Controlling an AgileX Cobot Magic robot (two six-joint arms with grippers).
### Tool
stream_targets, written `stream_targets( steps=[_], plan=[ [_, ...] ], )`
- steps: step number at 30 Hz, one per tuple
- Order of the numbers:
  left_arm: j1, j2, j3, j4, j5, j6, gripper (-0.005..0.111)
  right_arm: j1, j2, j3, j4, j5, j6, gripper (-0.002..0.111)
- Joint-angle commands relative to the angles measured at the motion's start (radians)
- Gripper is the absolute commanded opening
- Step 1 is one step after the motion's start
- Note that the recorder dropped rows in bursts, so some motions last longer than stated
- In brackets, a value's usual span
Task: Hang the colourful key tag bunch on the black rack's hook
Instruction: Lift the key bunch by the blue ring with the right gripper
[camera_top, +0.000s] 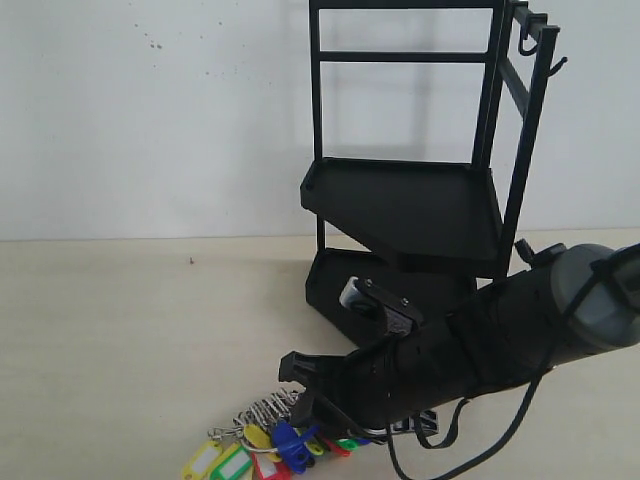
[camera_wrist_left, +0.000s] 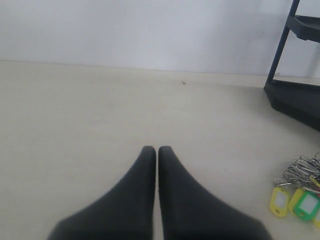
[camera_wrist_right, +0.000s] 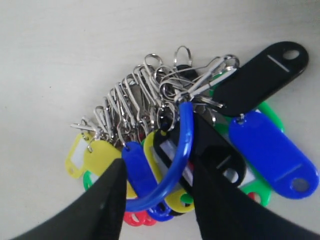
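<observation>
The colourful key tag bunch (camera_top: 262, 445) lies on the table at the front, with yellow, green, red and blue tags, silver rings and a blue loop (camera_wrist_right: 182, 150). My right gripper (camera_wrist_right: 159, 167) is open just above it, one finger on each side of the blue loop. In the exterior view the right gripper (camera_top: 295, 390) reaches down over the bunch. The black rack (camera_top: 410, 200) stands behind, and its hook (camera_top: 558, 66) juts from the upper right side frame. My left gripper (camera_wrist_left: 158, 149) is shut and empty over bare table, away from the bunch (camera_wrist_left: 300, 192).
A curled J-shaped black hook (camera_top: 527, 42) hangs from the rack's top bar. A white wall stands behind the table. The right arm (camera_top: 500, 330) passes in front of the rack's lower tray. The rack's base (camera_wrist_left: 295, 95) shows in the left wrist view.
</observation>
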Motion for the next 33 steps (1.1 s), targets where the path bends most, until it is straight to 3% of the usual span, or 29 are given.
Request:
stream_targets(
  steps=[1, 22, 24, 29, 33],
  plan=[
    [-0.001, -0.002, 0.003, 0.005, -0.008, 0.003, 0.004, 0.002, 0.001, -0.005, 0.001, 0.003, -0.007, 0.042],
    [-0.001, -0.002, 0.003, 0.005, -0.008, 0.003, 0.004, 0.02, 0.085, -0.052, 0.062, 0.015, -0.036, 0.041],
    [-0.001, -0.002, 0.003, 0.005, -0.008, 0.003, 0.004, 0.02, 0.085, -0.052, 0.064, 0.011, -0.036, 0.035],
    [-0.001, -0.002, 0.003, 0.005, -0.008, 0.003, 0.004, 0.02, 0.085, -0.052, 0.064, 0.004, -0.036, 0.0],
    [-0.001, -0.002, 0.003, 0.005, -0.008, 0.003, 0.004, 0.02, 0.079, -0.052, 0.064, 0.009, -0.055, 0.0]
  ],
)
